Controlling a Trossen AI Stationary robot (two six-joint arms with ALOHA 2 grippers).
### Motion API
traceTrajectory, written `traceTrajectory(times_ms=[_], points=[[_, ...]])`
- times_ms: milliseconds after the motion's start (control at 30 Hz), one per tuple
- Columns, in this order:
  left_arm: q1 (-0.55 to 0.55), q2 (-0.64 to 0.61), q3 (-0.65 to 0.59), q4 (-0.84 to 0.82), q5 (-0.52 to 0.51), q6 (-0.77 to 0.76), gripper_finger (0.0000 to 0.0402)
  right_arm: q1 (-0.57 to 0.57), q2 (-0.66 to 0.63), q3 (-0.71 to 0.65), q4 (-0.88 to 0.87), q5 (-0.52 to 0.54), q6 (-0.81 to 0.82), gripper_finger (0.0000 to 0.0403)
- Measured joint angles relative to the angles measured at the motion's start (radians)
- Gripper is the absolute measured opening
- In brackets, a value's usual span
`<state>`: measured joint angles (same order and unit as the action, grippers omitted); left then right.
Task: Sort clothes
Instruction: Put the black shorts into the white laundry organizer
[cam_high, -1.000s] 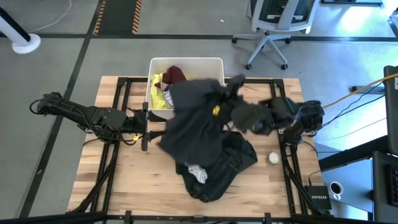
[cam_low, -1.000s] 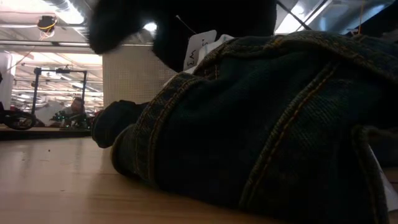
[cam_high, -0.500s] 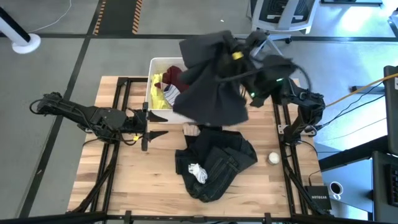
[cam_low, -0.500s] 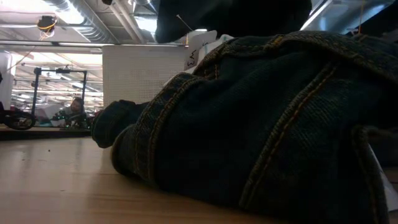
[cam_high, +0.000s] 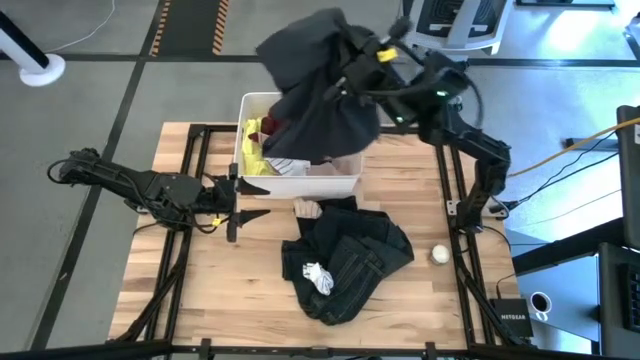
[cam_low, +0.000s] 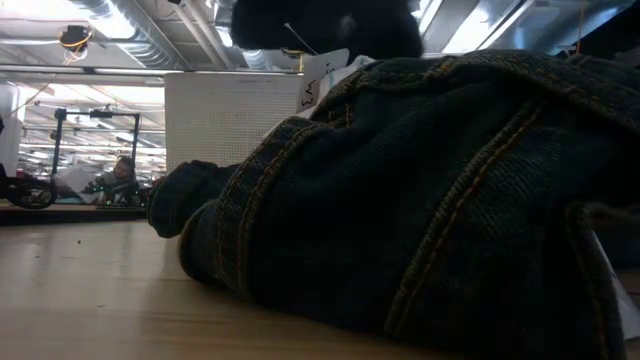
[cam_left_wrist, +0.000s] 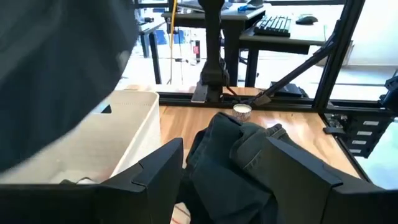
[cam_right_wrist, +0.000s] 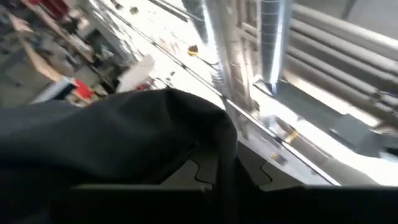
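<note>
We see our right arm holding a big dark top high over the white bin

Our left gripper (cam_high: 243, 201) waits by the bin (cam_high: 300, 182), fingers half open. Yellow (cam_high: 254, 158) and maroon (cam_high: 268, 124) clothes lie inside. Dark jeans (cam_high: 352, 260) lie on the table (cam_high: 200, 290). Our right gripper (cam_high: 362, 72) pinches the dark top (cam_high: 318, 95), hanging above the bin

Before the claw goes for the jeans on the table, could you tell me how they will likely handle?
The jeans lie crumpled in thick folds, so they will probably sag and trail when lifted. The denim looks heavy, so a pinch on one fold may slip. A white sock lies on them and might come along.
</note>
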<state>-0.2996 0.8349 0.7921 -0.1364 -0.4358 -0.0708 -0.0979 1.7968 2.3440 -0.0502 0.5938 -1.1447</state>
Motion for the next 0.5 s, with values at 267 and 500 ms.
traceTrajectory(times_ms=[267, 500], points=[[0.0, 0.0, 0.0, -0.004, 0.0, 0.009, 0.0214, -0.076, 0.106, -0.001, -0.237, 0.052, 0.079, 0.0026], [0.0, 0.0, 0.0, -0.005, 0.0, 0.004, 0.0214, -0.151, 0.187, -0.001, -0.748, 0.113, 0.315, 0.0026]])
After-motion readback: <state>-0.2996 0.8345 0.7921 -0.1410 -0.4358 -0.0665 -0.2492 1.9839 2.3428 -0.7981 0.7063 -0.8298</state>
